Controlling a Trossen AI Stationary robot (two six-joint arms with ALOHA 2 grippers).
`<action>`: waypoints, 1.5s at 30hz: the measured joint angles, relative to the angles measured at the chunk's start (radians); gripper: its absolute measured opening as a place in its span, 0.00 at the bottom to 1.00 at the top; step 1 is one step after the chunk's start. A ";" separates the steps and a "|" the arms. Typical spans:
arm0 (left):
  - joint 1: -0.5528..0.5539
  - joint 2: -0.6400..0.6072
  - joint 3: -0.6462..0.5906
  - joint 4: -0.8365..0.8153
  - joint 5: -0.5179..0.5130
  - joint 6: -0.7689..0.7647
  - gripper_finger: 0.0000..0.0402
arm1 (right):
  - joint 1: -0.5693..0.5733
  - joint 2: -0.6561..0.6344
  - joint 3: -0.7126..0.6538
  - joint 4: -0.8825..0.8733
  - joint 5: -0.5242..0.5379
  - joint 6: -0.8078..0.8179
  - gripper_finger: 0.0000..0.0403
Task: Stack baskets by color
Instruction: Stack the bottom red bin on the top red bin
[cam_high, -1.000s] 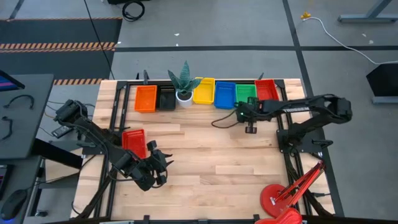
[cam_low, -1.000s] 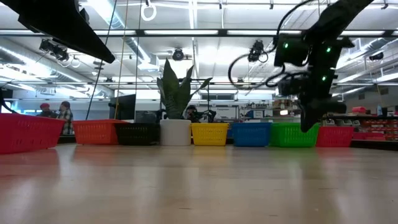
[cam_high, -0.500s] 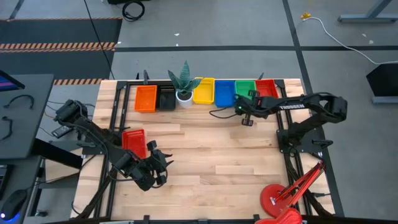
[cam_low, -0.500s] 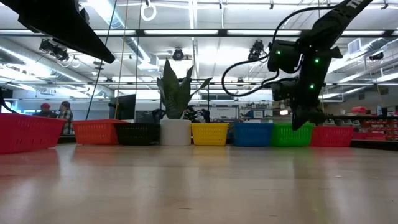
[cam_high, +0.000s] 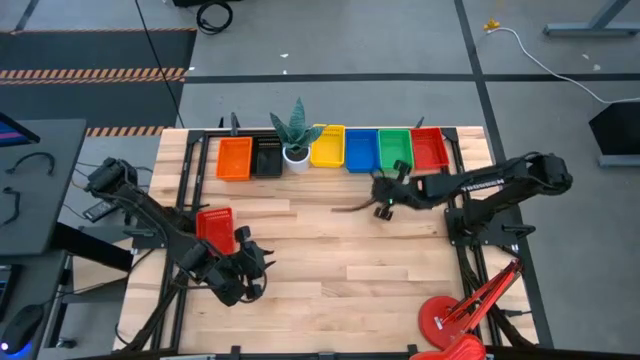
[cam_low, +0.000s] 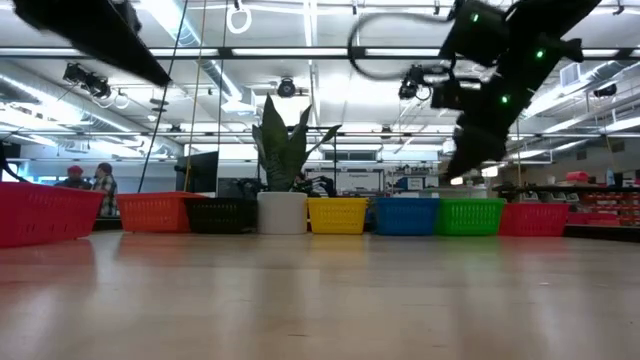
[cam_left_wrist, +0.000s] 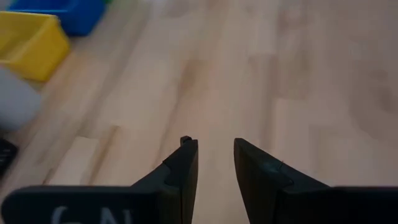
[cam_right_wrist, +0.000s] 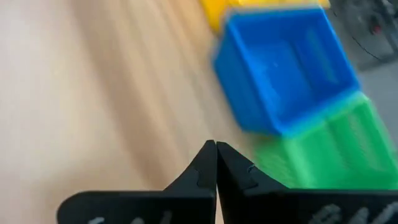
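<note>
Right claw (cam_high: 380, 210) is hanging clenched and empty above the pale wooden desk (cam_high: 340, 260), just before the blue basket (cam_high: 362, 150) and green basket (cam_high: 395, 149) in the mesh row along the far edge. Left claw (cam_high: 252, 268) is waiting slightly parted beside a lone red basket (cam_high: 216, 228).

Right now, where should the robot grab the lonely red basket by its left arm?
Probably on a long side rim of the red basket, coming straight down from above: it lies flat and open-topped, so a thin upright wall fits between the left gripper's fingers.
</note>
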 joint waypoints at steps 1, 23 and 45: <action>-0.006 -0.010 0.027 -0.042 0.029 0.000 0.27 | 0.036 0.008 0.000 0.039 -0.002 0.033 0.01; -0.188 -0.026 0.093 -0.693 0.461 -0.558 0.28 | 0.414 0.596 0.001 1.241 -0.068 -0.012 0.01; 0.007 -0.027 -0.190 -0.244 0.422 -0.202 0.03 | 0.515 0.533 0.001 1.369 -0.069 -0.064 0.01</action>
